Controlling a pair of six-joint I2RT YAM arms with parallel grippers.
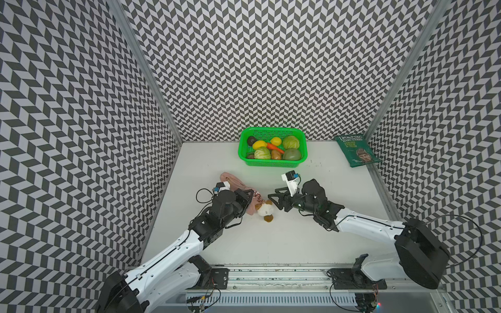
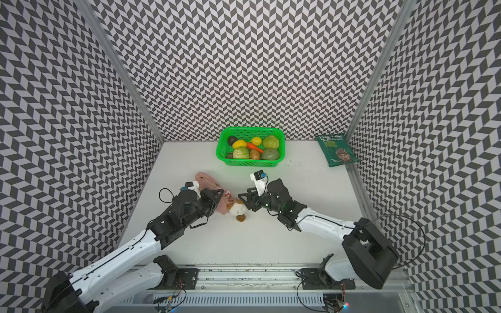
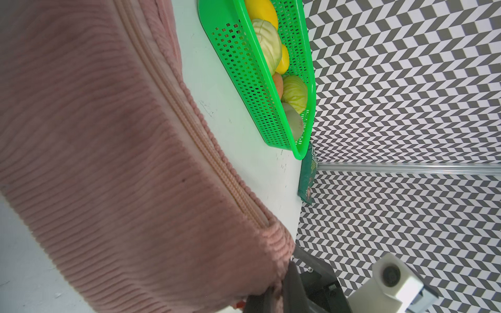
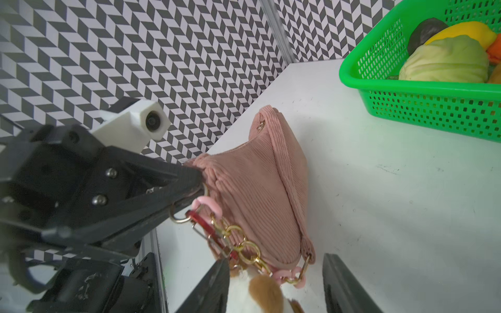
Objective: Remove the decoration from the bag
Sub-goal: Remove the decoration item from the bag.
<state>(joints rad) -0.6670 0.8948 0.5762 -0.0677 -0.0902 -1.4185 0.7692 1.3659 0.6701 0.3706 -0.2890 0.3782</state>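
Pinching the corner of the bag (image 4: 257,189) tight with the left hand (image 4: 200,184), right at the ring (image 4: 179,216). Straddling the decoration (image 1: 265,210) with the right hand (image 1: 272,202), jaws apart, nothing gripped. Hanging off the bag by the chain (image 4: 249,249), in the air above the desk (image 1: 284,238), just beside the pink corner, well short of the green basket (image 1: 272,162).

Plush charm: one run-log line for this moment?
left gripper shut on pink corduroy bag corner | right gripper open, astride plush charm | charm on chain, not yet detached
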